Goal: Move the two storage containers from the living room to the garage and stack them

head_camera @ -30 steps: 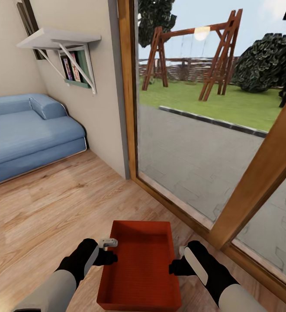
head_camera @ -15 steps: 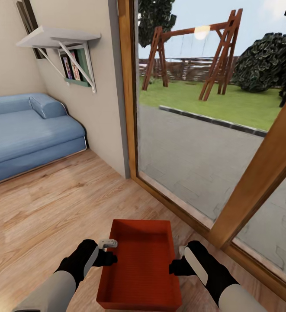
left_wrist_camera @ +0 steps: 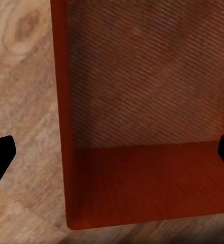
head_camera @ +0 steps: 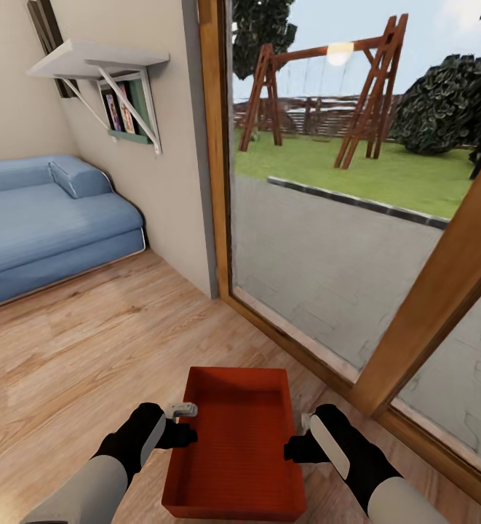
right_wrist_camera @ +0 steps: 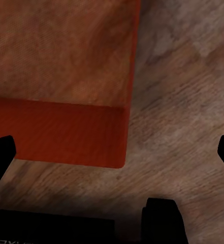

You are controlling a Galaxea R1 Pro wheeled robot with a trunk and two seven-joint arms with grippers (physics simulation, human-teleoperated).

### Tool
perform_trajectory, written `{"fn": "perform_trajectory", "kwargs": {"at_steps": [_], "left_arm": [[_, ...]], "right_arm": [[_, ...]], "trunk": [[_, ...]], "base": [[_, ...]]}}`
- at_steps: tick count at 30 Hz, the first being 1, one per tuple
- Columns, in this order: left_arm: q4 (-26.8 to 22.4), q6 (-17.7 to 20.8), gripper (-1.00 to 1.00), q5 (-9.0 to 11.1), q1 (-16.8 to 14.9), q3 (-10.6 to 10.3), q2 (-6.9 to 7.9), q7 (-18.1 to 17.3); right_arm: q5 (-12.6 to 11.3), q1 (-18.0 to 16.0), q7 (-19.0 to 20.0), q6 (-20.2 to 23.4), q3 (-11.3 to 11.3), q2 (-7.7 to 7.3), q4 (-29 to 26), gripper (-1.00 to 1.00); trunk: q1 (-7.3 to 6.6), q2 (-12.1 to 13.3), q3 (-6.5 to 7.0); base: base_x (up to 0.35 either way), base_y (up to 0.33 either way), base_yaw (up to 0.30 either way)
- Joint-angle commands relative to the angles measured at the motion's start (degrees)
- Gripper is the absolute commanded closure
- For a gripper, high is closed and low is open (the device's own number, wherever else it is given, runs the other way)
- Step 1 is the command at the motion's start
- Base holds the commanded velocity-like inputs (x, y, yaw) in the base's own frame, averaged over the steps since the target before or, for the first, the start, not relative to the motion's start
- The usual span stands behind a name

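One red-orange storage container (head_camera: pixel 236 444) sits low in the head view, over the light wood floor of the living room, long side pointing away from me. My left gripper (head_camera: pixel 185 431) is at its left wall and my right gripper (head_camera: pixel 293 448) at its right wall, but neither holds the bin. In the left wrist view the container (left_wrist_camera: pixel 142 127) lies in front of the left gripper (left_wrist_camera: pixel 112 157), whose black fingertips (left_wrist_camera: pixel 0 157) stand far apart, open. In the right wrist view a corner of the container (right_wrist_camera: pixel 61 76) shows beyond the right gripper (right_wrist_camera: pixel 112 152), also spread open.
A wood-framed glass door (head_camera: pixel 444 291) runs along the right, close to the right arm, with a paved yard and swing set outside. A blue sofa (head_camera: pixel 44 225) stands at the left under a white wall shelf (head_camera: pixel 94 62). Wood-plank floor (head_camera: pixel 87 349) stretches ahead and left.
The whole head view has shifted very slightly. The container and both grippers keep the same places in the picture, with nothing held.
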Motion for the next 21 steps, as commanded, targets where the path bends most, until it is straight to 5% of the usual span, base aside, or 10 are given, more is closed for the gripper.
{"fn": "perform_trajectory", "kwargs": {"at_steps": [1, 16, 21], "left_arm": [[-0.08, 0.30, -1.00, -0.25, -0.02, 0.30, -0.05, -0.28], [-0.08, 0.30, -1.00, -0.24, -0.01, 0.30, -0.05, -0.28], [-0.09, 0.30, -1.00, -0.20, -0.01, 0.30, -0.05, -0.28]], "right_arm": [[-0.61, -0.04, -0.52, 0.10, 0.29, -0.07, -0.07, -1.00], [-0.61, -0.04, -0.54, 0.12, 0.29, -0.07, -0.07, -1.00], [-0.61, -0.04, -0.51, 0.11, 0.29, -0.07, -0.06, -1.00]], "trunk": [[0.00, -0.04, -0.05], [0.00, -0.04, -0.05], [1.09, -2.04, -0.95]], "base": [[0.000, 0.000, 0.000], [0.000, 0.000, 0.000], [0.000, 0.000, 0.000]]}}
